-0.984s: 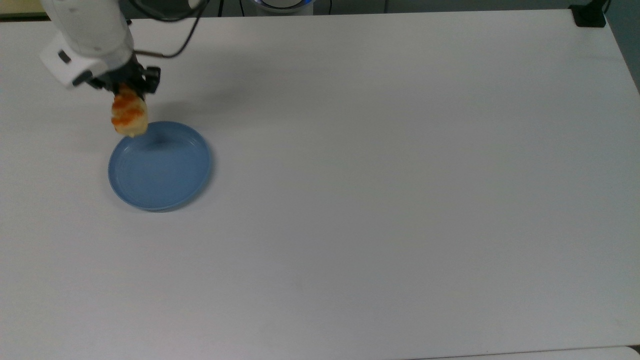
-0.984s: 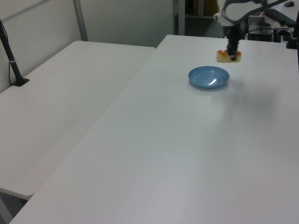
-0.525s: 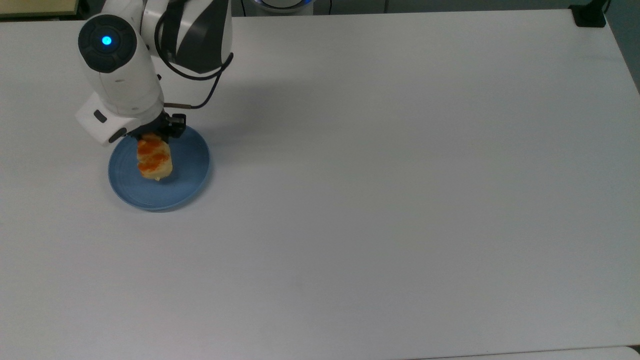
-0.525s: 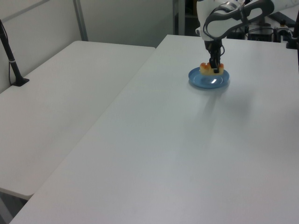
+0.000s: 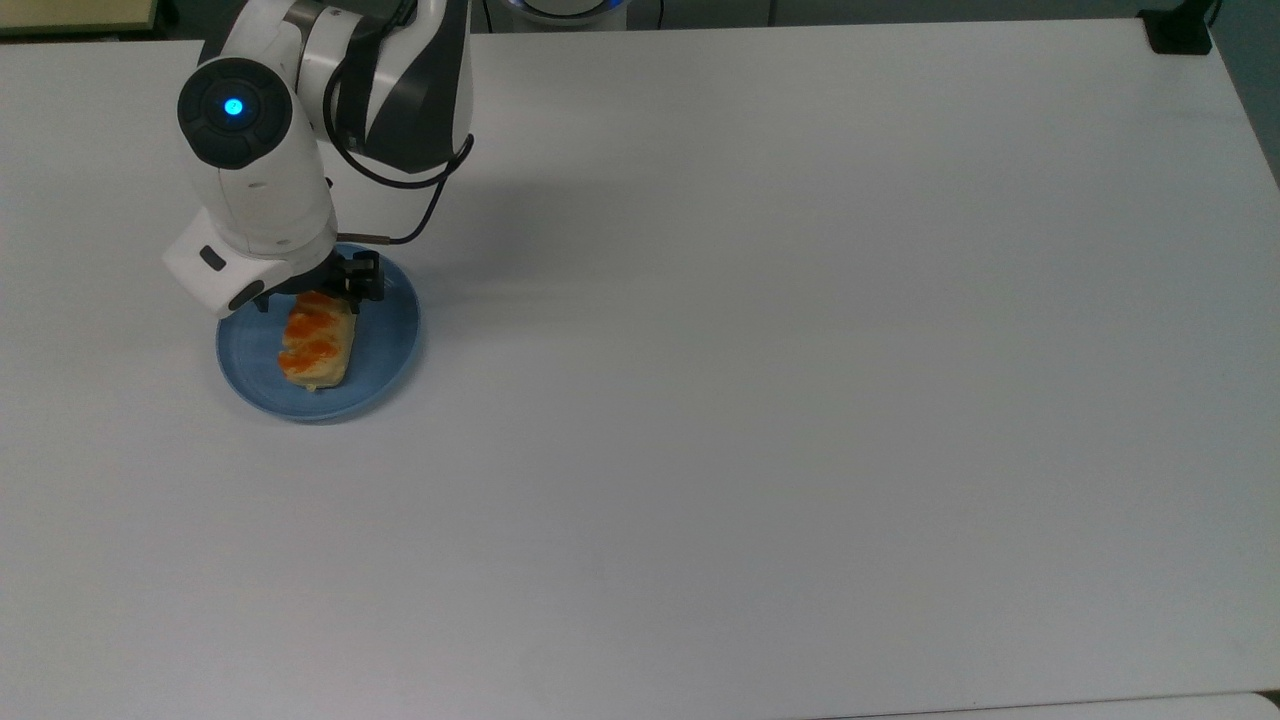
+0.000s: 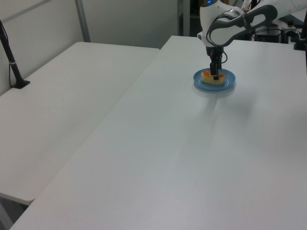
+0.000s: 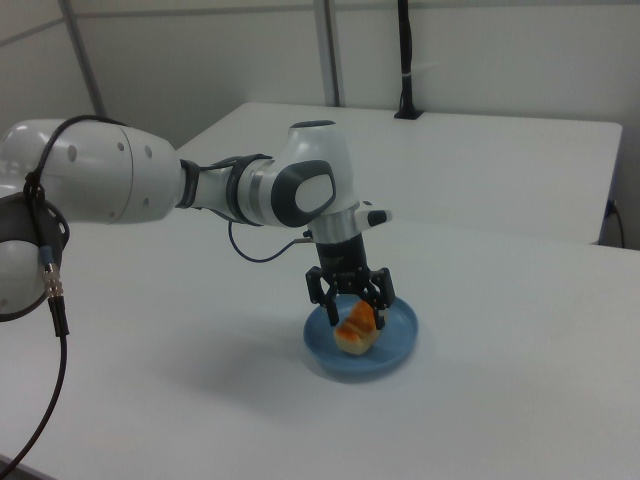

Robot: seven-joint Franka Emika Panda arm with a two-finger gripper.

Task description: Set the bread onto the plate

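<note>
My arm reaches in over the far left of the white table [image 5: 760, 350] in the top view, wrist pointing straight down. My gripper [image 7: 352, 305] straddles the bread [image 7: 356, 327], fingers opening away from its sides. The bread rests on the plate [image 5: 385, 335].

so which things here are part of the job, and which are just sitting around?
Part of the job:
- bread, lying on the plate
- plate, blue
- gripper, at the bread's end

Just there:
- white table
- second table beside it
- black post on the far table
</note>
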